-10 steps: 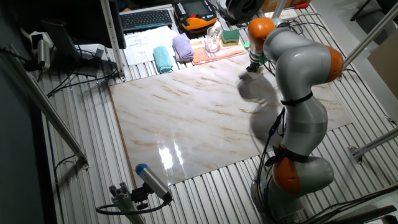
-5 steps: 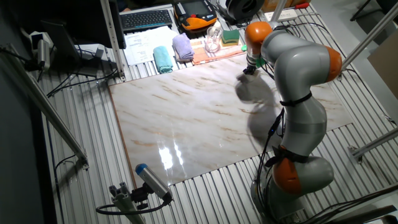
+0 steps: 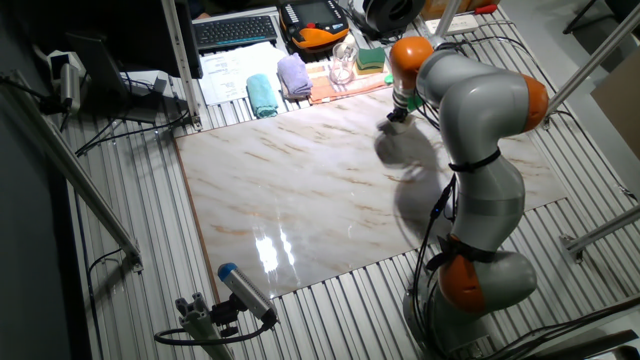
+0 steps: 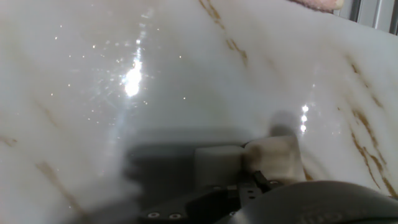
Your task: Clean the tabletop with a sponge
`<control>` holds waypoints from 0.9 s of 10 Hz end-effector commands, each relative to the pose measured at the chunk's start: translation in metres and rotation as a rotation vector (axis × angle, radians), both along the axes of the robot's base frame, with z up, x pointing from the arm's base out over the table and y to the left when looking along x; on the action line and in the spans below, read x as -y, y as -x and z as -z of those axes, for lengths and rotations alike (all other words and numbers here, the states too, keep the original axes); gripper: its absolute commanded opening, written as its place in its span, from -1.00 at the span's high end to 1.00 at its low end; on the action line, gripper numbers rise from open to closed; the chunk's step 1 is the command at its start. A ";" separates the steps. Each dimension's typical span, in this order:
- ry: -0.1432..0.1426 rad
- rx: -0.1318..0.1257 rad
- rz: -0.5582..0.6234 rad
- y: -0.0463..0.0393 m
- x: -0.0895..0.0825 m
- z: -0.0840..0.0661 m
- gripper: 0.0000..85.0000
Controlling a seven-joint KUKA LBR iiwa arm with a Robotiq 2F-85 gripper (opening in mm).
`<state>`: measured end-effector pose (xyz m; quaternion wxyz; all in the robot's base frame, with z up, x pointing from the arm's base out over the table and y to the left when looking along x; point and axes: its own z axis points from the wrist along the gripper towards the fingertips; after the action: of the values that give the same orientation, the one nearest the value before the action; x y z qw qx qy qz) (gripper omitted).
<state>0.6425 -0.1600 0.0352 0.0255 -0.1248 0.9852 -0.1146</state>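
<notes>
Containers: only one I can make out is a clear glass vessel point(image 3: 342, 66) on the ribbed metal behind the slab, contents not readable; next to it a green-and-yellow sponge point(image 3: 371, 58), a lilac cloth point(image 3: 293, 74) and a teal cloth point(image 3: 262, 95) lying on that same back strip. Marble surface point(image 3: 300, 190) is glossy, brown-veined, with glare patches near its front edge. Gripper point(image 3: 396, 113) is down at the far right part of the slab, close to the back edge. In the hand view the cream blocks are the gripper's own fingertips; the fingers look shut against each other, though the hand body hides most of the contact. Same view shows the gripper point(image 4: 245, 168) low over the slab with its dark shadow spreading left. Versus the earlier frames: the orange wrist joint and the gripper have shifted slightly left and toward the front edge, a small step each half second; the grey reflection on the marble moved with them. Cloths, glass and the sponge have not moved. A blue-tipped cylinder point(image 3: 243, 288) stays at the front left of the rig.
</notes>
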 end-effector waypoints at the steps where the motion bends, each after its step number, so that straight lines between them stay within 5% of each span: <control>1: -0.007 -0.001 0.004 0.0012 -0.002 0.000 1.00; 9: -0.019 -0.003 0.034 0.0067 -0.023 -0.004 1.00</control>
<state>0.6349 -0.1352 0.0387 0.0227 -0.1070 0.9884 -0.1051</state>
